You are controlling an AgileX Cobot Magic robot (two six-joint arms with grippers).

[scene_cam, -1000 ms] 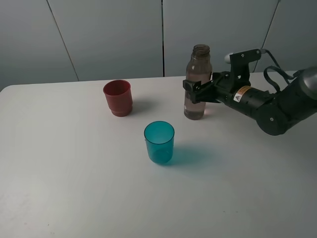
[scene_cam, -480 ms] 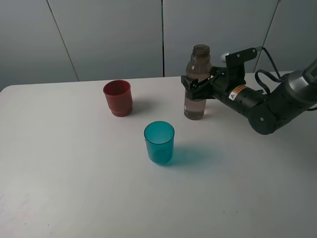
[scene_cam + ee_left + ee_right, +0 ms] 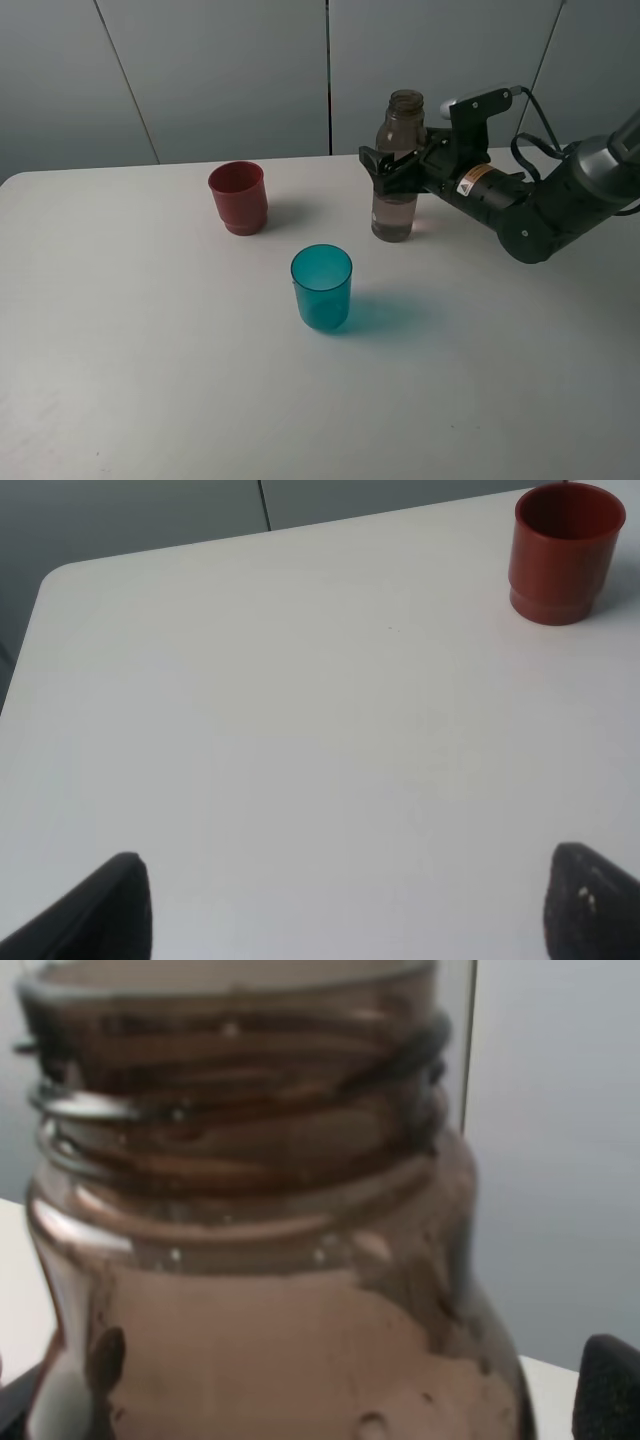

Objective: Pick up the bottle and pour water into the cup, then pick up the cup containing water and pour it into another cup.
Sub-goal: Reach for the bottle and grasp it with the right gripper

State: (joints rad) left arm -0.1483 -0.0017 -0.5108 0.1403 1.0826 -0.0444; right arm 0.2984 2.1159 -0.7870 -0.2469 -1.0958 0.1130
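Note:
The smoky grey-brown bottle (image 3: 393,212) stands upright and capless at the back of the white table, with some liquid in its lower part. My right gripper (image 3: 395,163) reaches in from the right and stands open, one finger on each side of the bottle's upper body. In the right wrist view the bottle (image 3: 260,1260) fills the picture, and a dark fingertip (image 3: 610,1390) stays clear of its side. The teal cup (image 3: 322,287) stands in front of the bottle. The red cup (image 3: 238,197) stands to the left. My left gripper (image 3: 345,910) is open and empty over bare table, with the red cup (image 3: 566,553) beyond it.
The white table (image 3: 150,350) has a rounded far-left corner (image 3: 60,580). Grey wall panels rise behind it. The right arm with its cable lies over the table's back right. The left arm does not show in the high view.
My right gripper has slid further left around the bottle, so its fingers now straddle it. The bottle and both cups have not moved.

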